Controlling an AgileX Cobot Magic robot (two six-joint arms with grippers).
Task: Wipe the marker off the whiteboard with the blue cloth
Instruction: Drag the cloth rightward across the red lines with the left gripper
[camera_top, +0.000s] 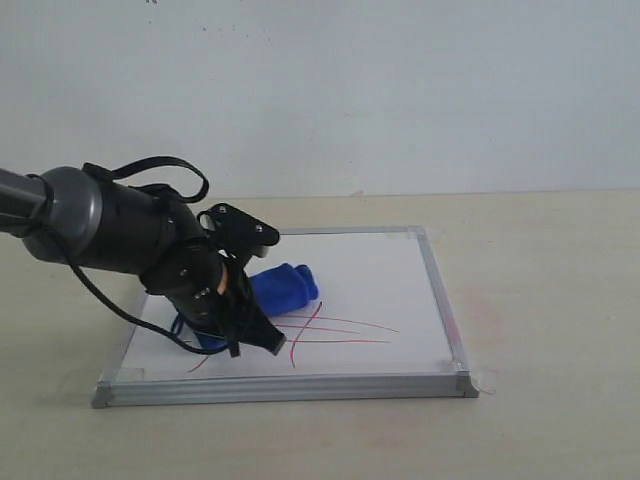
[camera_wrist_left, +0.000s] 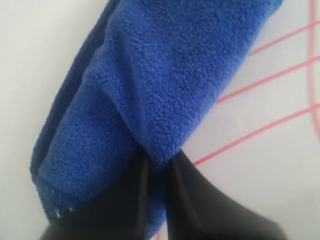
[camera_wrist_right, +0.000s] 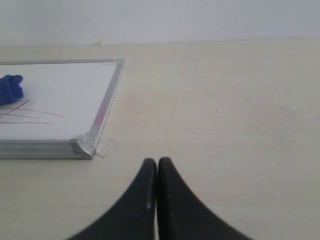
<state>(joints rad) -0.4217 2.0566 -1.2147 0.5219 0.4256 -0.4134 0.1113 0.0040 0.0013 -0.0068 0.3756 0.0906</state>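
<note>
Pale beige table, blank wall behind. Whiteboard lies flat. On it, touching the red marker, sits the blue cloth, pinched by the left gripper. Soft, light, floppy (likely bunches), so grip deep in the fold. Right gripper: jaws together, empty, off-board.

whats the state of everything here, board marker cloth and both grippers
board, flat on the table, corners taped
marker, unwiped, red lines on the board
cloth, rolled up, lying on the board at the lines, one end pinched
left gripper, shut on the cloth
right gripper, shut, empty, over the table off the board
</note>
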